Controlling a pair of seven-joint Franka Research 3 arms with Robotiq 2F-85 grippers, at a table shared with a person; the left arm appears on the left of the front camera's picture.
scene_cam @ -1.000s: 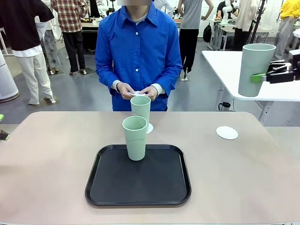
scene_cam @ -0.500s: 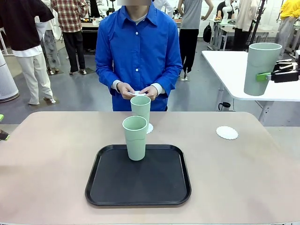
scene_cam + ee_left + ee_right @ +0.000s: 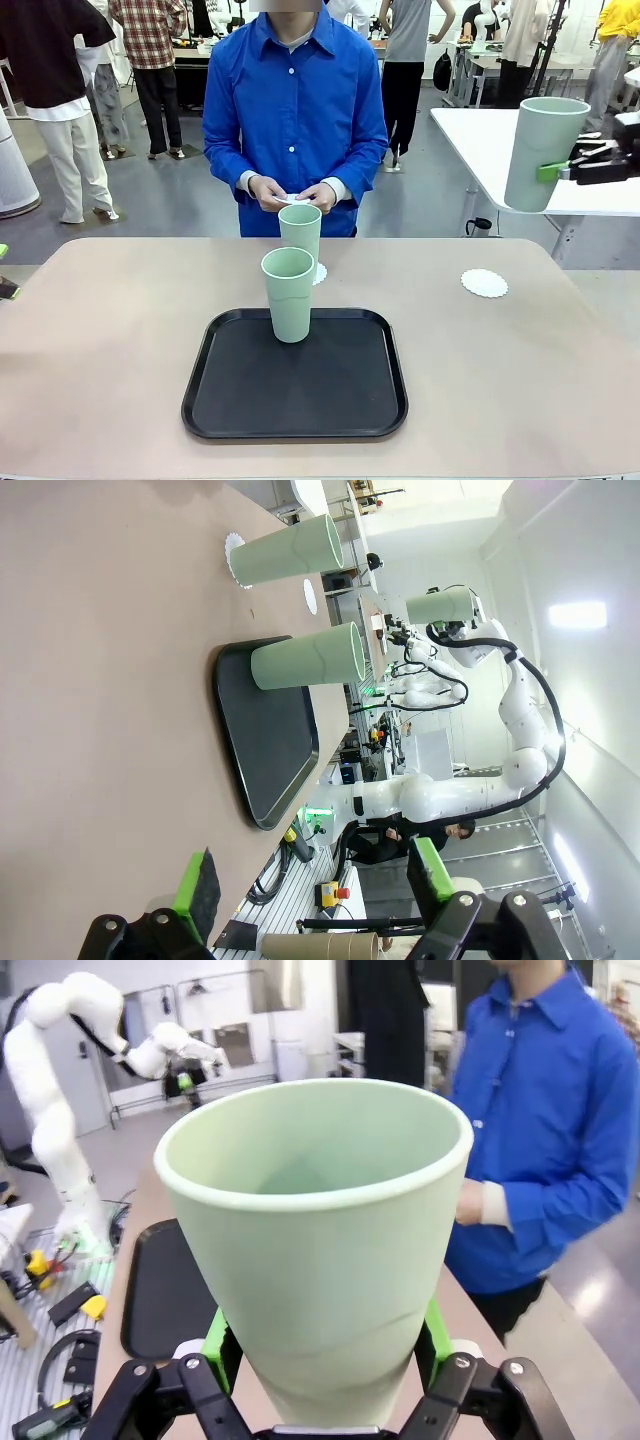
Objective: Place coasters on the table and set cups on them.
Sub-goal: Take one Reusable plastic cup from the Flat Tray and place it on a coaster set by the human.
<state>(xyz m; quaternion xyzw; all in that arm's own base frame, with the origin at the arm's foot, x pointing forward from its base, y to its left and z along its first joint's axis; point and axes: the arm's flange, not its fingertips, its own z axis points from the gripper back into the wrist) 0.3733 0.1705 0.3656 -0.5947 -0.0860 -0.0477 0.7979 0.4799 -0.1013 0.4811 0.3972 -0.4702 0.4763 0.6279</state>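
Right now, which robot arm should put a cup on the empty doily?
The right one. The right fingers grip a cup up in the air, on the same side as the bare coaster. The left fingers are open and hold nothing.

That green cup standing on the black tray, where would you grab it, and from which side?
Grip the tray cup across its side wall, about mid-height, coming in level from the robot's side. It stands upright, has no handle, and widens upward, so it likely won't slip down. Another cup stands close behind, crowding the far side.
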